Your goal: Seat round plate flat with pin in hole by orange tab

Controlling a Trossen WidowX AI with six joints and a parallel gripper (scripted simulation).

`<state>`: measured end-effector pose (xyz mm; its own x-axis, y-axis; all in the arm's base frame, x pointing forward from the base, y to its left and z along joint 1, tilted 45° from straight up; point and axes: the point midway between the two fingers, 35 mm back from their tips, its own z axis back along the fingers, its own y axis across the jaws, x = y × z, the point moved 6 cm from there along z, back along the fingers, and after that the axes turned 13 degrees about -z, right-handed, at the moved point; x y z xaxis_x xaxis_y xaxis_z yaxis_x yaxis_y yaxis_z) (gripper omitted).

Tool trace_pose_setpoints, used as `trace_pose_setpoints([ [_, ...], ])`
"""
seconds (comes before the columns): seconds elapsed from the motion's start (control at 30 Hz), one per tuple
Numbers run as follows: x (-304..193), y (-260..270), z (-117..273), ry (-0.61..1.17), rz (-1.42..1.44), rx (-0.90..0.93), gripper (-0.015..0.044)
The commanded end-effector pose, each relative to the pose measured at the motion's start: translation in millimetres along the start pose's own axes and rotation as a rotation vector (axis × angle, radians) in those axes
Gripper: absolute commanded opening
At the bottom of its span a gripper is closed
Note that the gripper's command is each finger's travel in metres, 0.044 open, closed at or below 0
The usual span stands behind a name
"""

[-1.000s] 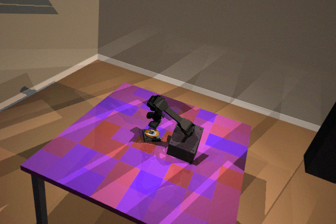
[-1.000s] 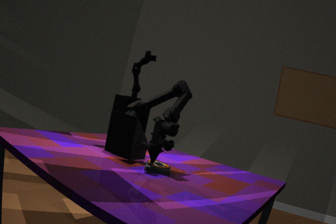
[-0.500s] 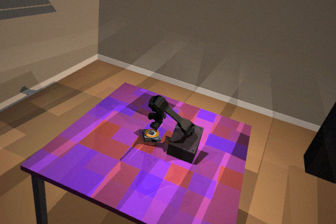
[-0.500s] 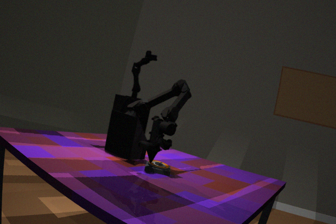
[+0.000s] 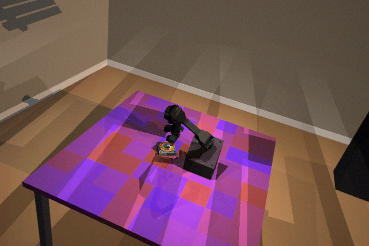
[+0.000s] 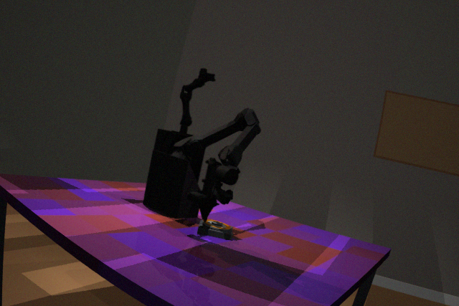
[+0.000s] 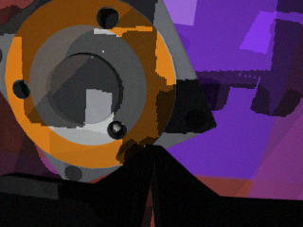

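Note:
The round plate, with an orange ring around a grey middle, sits around the round post on the grey square base. The wrist view shows several dark holes; the lower right hole has a small pale spot inside, which may be the pin. I cannot tell the orange tab from the ring, nor whether the plate lies flat. My gripper is shut and empty, its tips at the plate's lower right rim in the wrist view. Contact is unclear.
The arm's dark pedestal stands close beside the base on the patchwork table. Another thin dark arm shows behind the pedestal in the exterior view. Shadows and coloured light cross the table and plate.

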<state>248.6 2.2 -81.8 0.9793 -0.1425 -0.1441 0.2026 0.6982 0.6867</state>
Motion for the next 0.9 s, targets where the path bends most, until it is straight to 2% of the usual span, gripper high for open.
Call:
trace_pose_setpoints([
  [0.0, -3.0, 1.9, 0.1, -0.001, 0.001, 0.004, 0.0000],
  [0.2, -3.5, 2.3, 5.8, -0.001, 0.001, 0.002, 0.0000],
  [0.5, -7.9, 1.3, 45.6, -0.001, 0.001, 0.001, 0.0000],
  [0.87, -8.1, 1.0, 37.9, 0.001, -0.008, 0.005, 0.0000],
])
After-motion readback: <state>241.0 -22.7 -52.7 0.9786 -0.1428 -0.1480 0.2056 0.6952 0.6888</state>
